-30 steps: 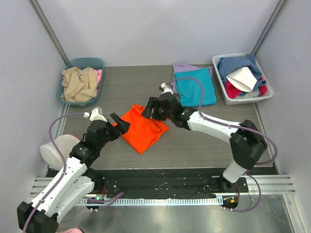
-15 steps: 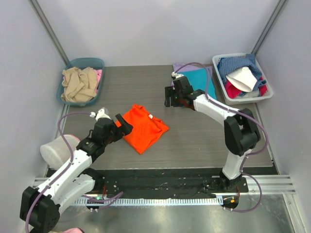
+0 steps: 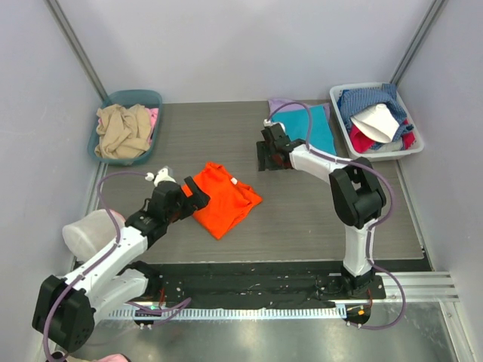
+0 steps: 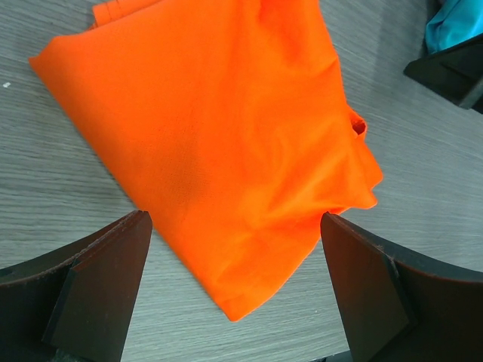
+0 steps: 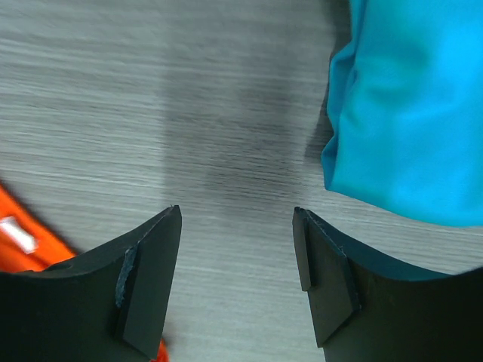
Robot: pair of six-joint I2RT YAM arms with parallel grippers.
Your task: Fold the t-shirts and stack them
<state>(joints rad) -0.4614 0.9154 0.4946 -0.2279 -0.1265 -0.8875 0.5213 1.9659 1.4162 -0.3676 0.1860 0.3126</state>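
The bright orange t-shirt (image 3: 223, 197) lies folded, cornerwise, on the table left of centre, and it fills the left wrist view (image 4: 219, 136). My left gripper (image 3: 195, 198) hovers open at its left edge, jaws wide either side of the near corner (image 4: 232, 219), holding nothing. The teal t-shirt (image 3: 315, 130) lies folded flat at the back right on top of the lavender one (image 3: 282, 105). My right gripper (image 3: 264, 155) stands open and empty over bare table just left of the teal shirt (image 5: 407, 113); in its own view the gripper (image 5: 235, 215) has orange cloth (image 5: 19, 241) at the lower left.
A teal bin (image 3: 143, 96) with beige cloth stands at the back left. A pale bin (image 3: 341, 132) of mixed clothes stands at the back right. A whitish round object (image 3: 81, 235) sits at the table's left edge. Grey walls close in on three sides.
My right gripper has left the orange t-shirt and drawn back to the right, beside the teal shirt. The left gripper has shifted slightly along the orange shirt's left edge.
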